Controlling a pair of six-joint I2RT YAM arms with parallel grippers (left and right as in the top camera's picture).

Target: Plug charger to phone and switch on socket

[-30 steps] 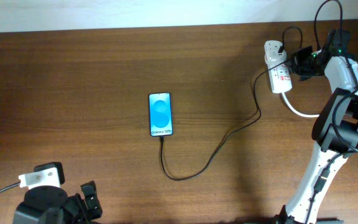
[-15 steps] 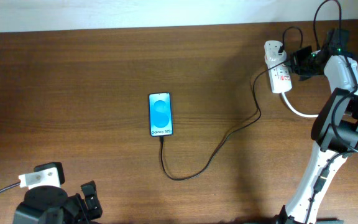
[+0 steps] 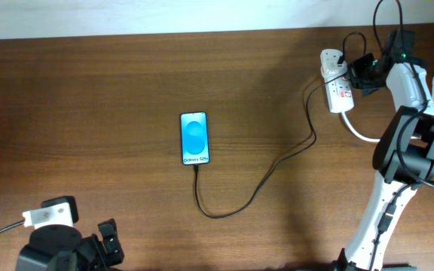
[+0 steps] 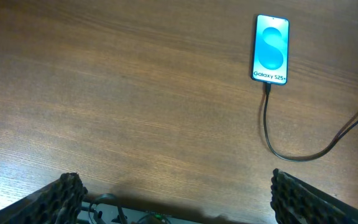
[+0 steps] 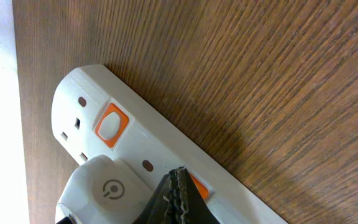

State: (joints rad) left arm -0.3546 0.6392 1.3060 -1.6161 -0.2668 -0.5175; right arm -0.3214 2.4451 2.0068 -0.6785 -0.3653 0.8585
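Far to the left of the phone (image 3: 194,138) and nearer the table's (image 3: 89,90) front edge, the left gripper (image 3: 105,239) is held high. The overhead view shows dark arm parts, a white block and a cable there. The left wrist view shows the fingers (image 4: 67,190) spread wide apart with bare wood between them, holding nothing.

The phone lies flat near the middle of the table, screen up and lit blue. From overhead its text is tiny; the left wrist view lets "Galaxy S25+" be read on the phone (image 4: 270,48).

The charger (image 3: 255,188) meets the phone's bottom edge, and the left wrist view shows the charger (image 4: 267,118) running straight out of that edge. The cable loops down, then climbs to the right of the phone, which only the overhead view follows all the way.

Far right of the phone and toward the back edge lies the socket (image 3: 336,90), with a thick white cord (image 3: 364,135) curving off it. The overhead view gives small red marks on it. The right wrist view shows the socket (image 5: 148,146) close up, with an orange-framed switch (image 5: 110,124) and a white adapter (image 5: 98,186) plugged in.

Just right of the socket is the right gripper (image 3: 362,71). Its wrist view shows the right gripper (image 5: 178,186) with fingers pressed together, empty, the tip at a second orange switch (image 5: 197,186) and covering part of it.
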